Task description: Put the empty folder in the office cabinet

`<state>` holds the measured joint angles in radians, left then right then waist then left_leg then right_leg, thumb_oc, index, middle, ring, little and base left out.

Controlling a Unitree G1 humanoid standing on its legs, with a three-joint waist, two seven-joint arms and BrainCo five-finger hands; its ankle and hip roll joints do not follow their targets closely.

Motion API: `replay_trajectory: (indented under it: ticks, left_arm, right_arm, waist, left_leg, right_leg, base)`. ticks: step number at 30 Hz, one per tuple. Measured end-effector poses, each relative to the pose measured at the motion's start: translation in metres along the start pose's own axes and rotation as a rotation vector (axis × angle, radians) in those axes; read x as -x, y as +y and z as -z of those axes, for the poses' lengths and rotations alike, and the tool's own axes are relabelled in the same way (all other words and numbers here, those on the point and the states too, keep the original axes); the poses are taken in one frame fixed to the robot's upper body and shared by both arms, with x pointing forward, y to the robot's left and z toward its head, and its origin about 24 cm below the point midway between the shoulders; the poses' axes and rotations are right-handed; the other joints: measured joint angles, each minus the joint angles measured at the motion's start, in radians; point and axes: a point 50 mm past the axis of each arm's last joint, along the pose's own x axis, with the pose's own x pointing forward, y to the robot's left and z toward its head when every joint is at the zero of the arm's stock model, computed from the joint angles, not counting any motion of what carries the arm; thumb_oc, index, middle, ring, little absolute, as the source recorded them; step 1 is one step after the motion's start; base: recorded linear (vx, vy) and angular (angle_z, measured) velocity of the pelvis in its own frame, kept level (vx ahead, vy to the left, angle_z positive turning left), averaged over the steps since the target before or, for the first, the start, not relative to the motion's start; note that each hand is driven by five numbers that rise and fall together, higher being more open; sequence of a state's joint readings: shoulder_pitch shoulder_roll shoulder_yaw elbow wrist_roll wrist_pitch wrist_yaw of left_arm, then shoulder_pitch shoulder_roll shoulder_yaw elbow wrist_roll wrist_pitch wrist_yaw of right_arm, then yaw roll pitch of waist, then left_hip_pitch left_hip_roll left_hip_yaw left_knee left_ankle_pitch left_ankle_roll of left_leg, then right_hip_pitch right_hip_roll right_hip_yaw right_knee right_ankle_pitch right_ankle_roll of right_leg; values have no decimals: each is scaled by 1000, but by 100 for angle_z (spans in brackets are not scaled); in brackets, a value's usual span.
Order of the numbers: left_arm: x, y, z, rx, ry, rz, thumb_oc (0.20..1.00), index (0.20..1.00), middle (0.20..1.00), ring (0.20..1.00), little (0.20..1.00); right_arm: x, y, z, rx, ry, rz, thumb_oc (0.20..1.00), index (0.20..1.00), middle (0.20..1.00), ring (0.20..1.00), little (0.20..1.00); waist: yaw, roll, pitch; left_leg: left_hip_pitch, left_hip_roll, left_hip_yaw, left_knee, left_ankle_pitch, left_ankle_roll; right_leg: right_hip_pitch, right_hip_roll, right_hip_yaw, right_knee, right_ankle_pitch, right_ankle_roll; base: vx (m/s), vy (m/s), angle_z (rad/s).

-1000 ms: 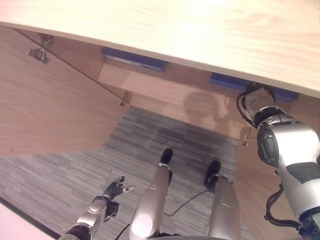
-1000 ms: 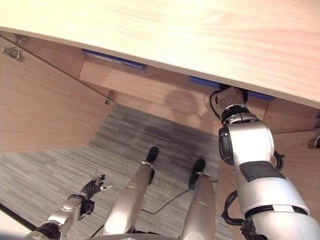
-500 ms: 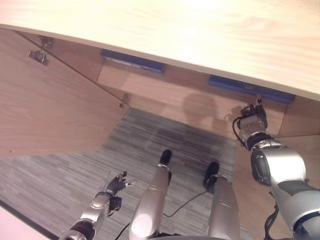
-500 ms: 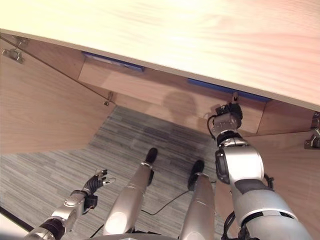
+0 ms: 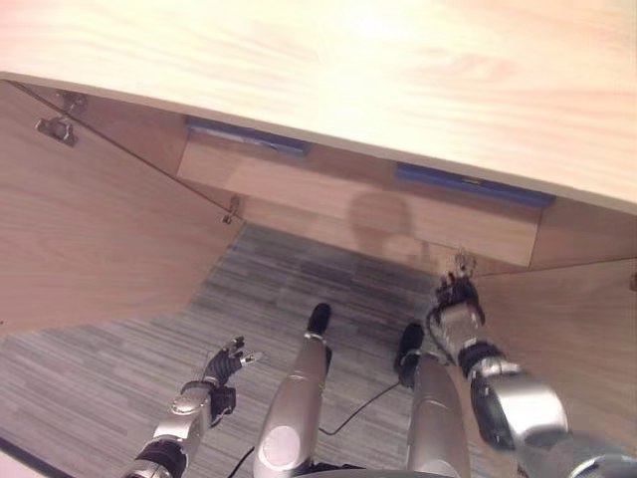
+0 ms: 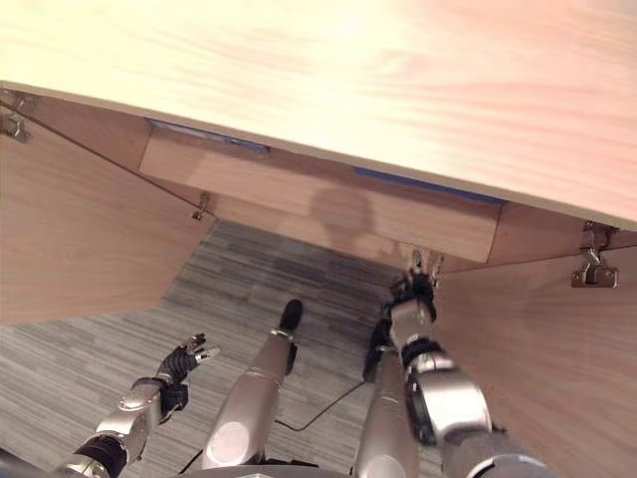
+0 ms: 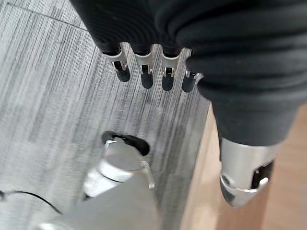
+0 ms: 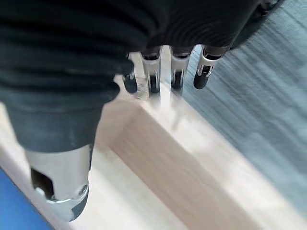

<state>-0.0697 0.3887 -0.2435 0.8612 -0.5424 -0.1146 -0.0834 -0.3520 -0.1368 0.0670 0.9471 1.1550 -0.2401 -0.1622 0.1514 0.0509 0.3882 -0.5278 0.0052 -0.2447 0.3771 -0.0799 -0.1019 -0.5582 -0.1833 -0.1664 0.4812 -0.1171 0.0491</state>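
The wooden office cabinet (image 5: 348, 60) stands open before me, its top filling the upper part of the eye views. A blue folder (image 5: 468, 184) lies flat on the shelf inside, at the right. My right hand (image 5: 456, 299) hangs apart from and below that shelf, beside the cabinet's base, holding nothing. In the right wrist view its fingers (image 8: 177, 72) are straight over the pale wooden base, with a patch of blue (image 8: 12, 211) at the corner. My left hand (image 5: 224, 360) hangs low at the left over the carpet, its fingers (image 7: 144, 72) straight and empty.
A second blue folder (image 5: 244, 136) lies on the shelf's left part. The left cabinet door (image 5: 90, 229) and the right door (image 5: 577, 329) stand swung open on either side. Grey striped carpet (image 5: 119, 339) covers the floor between them.
My right hand has drawn back out of the cabinet from the right blue folder and dropped down to the base. The folder stays on the shelf. The left hand has barely moved.
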Motion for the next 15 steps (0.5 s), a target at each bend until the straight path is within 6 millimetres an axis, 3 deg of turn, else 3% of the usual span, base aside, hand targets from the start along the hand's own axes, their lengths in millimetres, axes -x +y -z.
replay_trajectory:
  ticks: [1,2,4,7,10,12,13,15]
  left_arm:
    - [5,9,10,31,27,-23,1000,1000,1000,1000,1000]
    - [9,16,15,53,34,-47,1000,1000,1000,1000,1000]
    - [12,23,18,79,36,-61,1000,1000,1000,1000,1000]
    - [18,32,30,99,66,-74,1000,1000,1000,1000,1000]
    - [25,36,48,95,134,-79,1000,1000,1000,1000,1000]
    - [31,37,60,85,174,-84,1000,1000,1000,1000,1000]
    - [36,38,66,81,189,-83,1000,1000,1000,1000,1000]
    - [40,38,72,92,190,-83,1000,1000,1000,1000,1000]
  right_arm:
    - [17,-36,21,79,59,6,1000,1000,1000,1000,1000]
    - [21,-48,24,106,70,10,1000,1000,1000,1000,1000]
    - [28,-63,15,200,53,-33,1000,1000,1000,1000,1000]
    - [30,-76,-7,504,44,-125,1000,1000,1000,1000,1000]
    - [25,-60,-15,696,32,-242,1000,1000,1000,1000,1000]
    - [30,-50,-4,863,84,-364,1000,1000,1000,1000,1000]
    - [35,-43,2,916,96,-440,1000,1000,1000,1000,1000]
    - [39,-38,7,968,98,-495,1000,1000,1000,1000,1000]
  waist:
    - [-25,-10,-4]
    - [-35,-20,-11]
    - [-37,-28,-17]
    - [-54,-46,-51]
    - [-55,-60,-109]
    - [-52,-57,-146]
    - [-47,-53,-187]
    - [-42,-40,-209]
  left_leg:
    - [65,6,0,-55,10,4]
    - [95,9,5,-84,17,7]
    - [144,16,8,-130,27,12]
    - [223,18,-6,-202,50,16]
    - [287,29,-14,-256,71,9]
    - [349,37,-20,-299,77,10]
    - [362,42,-28,-312,77,10]
    - [388,47,-43,-341,90,2]
  right_leg:
    - [70,2,-10,-56,10,9]
    - [97,2,-12,-80,15,15]
    - [148,5,-20,-124,34,27]
    - [236,4,-46,-190,48,31]
    - [308,12,-68,-254,59,38]
    - [379,26,-81,-302,62,42]
    - [400,26,-95,-325,63,43]
    - [445,39,-122,-367,71,46]
  base:
    - [138,-3,0]
    - [137,-10,-3]
    - [102,-20,-3]
    - [63,-17,17]
    - [98,-46,11]
    - [49,-45,14]
    - [43,-50,23]
    - [-23,-16,31]
